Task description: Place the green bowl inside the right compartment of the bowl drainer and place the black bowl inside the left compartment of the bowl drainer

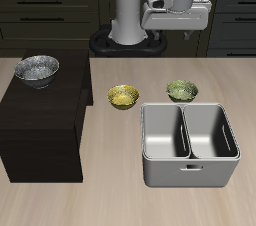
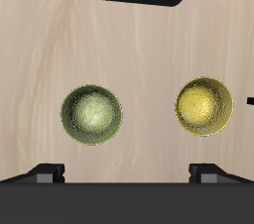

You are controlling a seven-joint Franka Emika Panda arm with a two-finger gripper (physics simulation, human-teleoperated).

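The green bowl [image 1: 182, 91] sits on the table just behind the bowl drainer [image 1: 146, 160], a grey tub with two compartments, both with nothing in them. In the wrist view the green bowl [image 2: 92, 114] lies below the hand. The black bowl [image 1: 37, 69], silvery and speckled, rests on top of a dark cabinet. My gripper [image 1: 178, 34] hangs high above the table, farther back than the green bowl, open, with nothing between its fingers [image 2: 213, 171].
A yellow bowl [image 1: 123, 96] [image 2: 205, 104] stands on the table beside the green one. The dark cabinet [image 1: 40, 120] is a tall block beside the drainer. Dark kitchen cupboards line the back.
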